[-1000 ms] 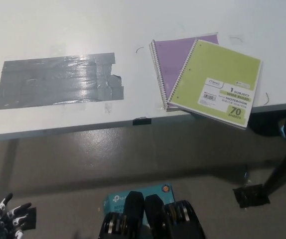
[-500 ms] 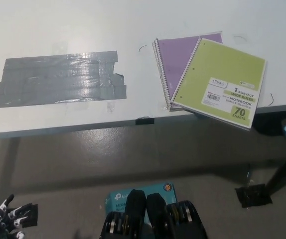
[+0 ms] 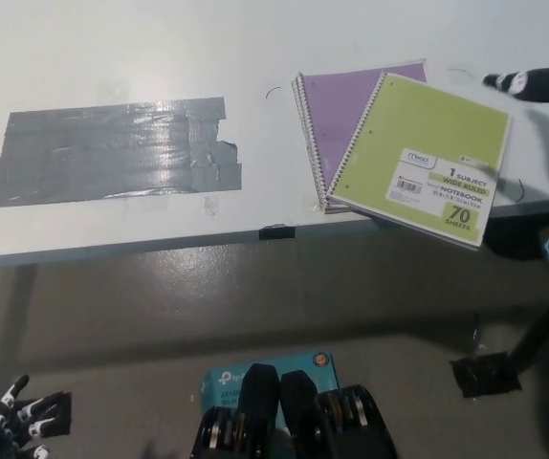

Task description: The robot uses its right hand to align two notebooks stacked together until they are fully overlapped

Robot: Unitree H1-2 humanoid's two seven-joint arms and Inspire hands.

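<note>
Notebooks: a green spiral notebook (image 3: pixel 420 158) lies on a purple spiral notebook (image 3: pixel 337 110), toward the right end of the white table (image 3: pixel 141 48) by its near edge.
Overlap: poor. The green cover is turned clockwise and shifted right, so a wide strip of purple shows on the left and top, and the green one's near right corner juts over the table edge.
Change: a second ago and half a second ago no right hand was in sight; now the right hand (image 3: pixel 533 84) has entered from the picture's right edge, just beyond the green notebook's far right corner.
Right hand fingers: only a slim dark tip with a pale end shows; whether they are spread or closed cannot be told, and it holds nothing visible.
Contact: apart from the notebooks, which lie as they did half a second ago.
Left hand: the black-and-white left hand (image 3: pixel 7 421) rests low at the bottom left, fingers spread, empty.
Other: grey duct tape patch (image 3: pixel 112 153) on the table's left part.
Meaning: aligning has only begun; likely next is pushing the green corner left and back.
</note>
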